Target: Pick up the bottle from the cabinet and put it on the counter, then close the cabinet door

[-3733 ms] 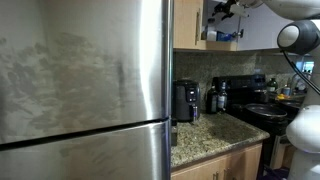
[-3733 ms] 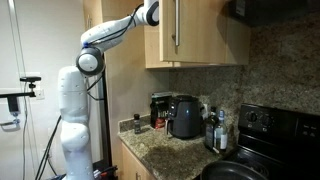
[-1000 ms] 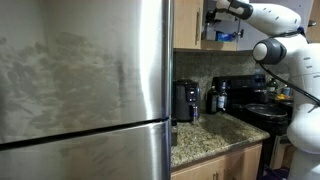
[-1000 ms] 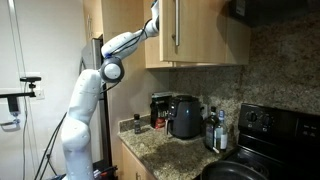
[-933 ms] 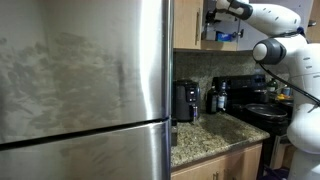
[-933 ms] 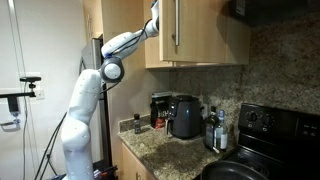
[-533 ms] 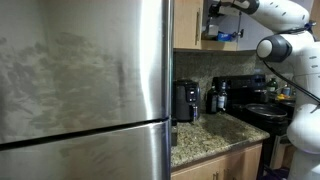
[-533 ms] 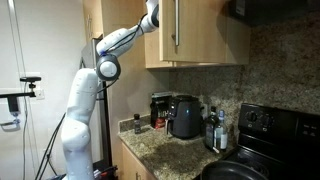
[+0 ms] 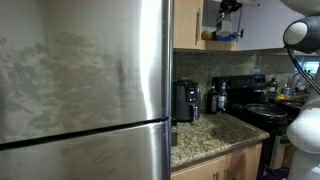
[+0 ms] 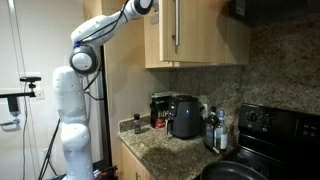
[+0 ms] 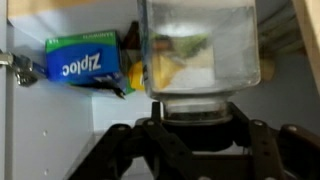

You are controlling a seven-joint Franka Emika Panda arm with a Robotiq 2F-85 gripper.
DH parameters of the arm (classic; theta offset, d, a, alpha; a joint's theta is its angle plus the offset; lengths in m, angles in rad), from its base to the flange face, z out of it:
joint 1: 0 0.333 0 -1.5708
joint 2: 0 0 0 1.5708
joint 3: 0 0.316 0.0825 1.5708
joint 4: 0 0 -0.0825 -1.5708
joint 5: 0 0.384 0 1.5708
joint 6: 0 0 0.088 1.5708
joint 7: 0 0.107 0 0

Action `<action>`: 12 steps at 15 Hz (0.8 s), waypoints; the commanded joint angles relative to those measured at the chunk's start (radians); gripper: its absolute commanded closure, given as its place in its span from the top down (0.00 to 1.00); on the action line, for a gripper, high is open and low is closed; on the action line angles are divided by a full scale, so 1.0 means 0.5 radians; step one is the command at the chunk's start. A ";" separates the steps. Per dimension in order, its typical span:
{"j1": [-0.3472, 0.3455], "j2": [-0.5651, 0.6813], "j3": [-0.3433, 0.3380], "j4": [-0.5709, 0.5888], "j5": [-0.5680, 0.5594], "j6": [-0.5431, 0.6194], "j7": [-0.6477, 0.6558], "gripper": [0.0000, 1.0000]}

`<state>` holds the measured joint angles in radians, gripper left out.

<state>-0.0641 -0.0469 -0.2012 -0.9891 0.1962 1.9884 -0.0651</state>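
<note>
So the bottle (image 11: 200,45) fills the upper middle of the wrist view. It's a see-through, whitish thing with cloudy walls, a wide body and a dark band at its top end. I can't read any label on it. It's up at the cabinet (image 11: 60,125), in front of the white interior, not down on the counter (image 9: 205,140).

The gripper (image 11: 200,115) looks clamped on the bottle's neck. The dark finger links sit tight against both sides of it, though the pads themselves are hidden behind the bottle. In an exterior view the gripper (image 9: 228,8) is right at the top of the open cabinet, well above the counter.

Count-wise it's one bottle in the gripper. Behind it on the shelf there's one blue Ziploc box (image 11: 78,65) and one yellow item (image 11: 135,75) just beside the box. Down on the counter there's one black air fryer (image 9: 185,100). One big steel fridge (image 9: 85,90) takes up most of that view.
</note>
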 commanded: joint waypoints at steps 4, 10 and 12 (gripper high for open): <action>0.004 -0.590 -0.034 -0.834 0.045 -0.324 -0.383 0.38; 0.036 -0.912 -0.087 -1.551 0.080 -0.217 -0.706 0.38; 0.039 -0.980 -0.117 -1.805 0.119 -0.095 -0.753 0.38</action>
<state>-0.0601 -0.4628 -0.2344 -1.7012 0.2204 1.8324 -0.3847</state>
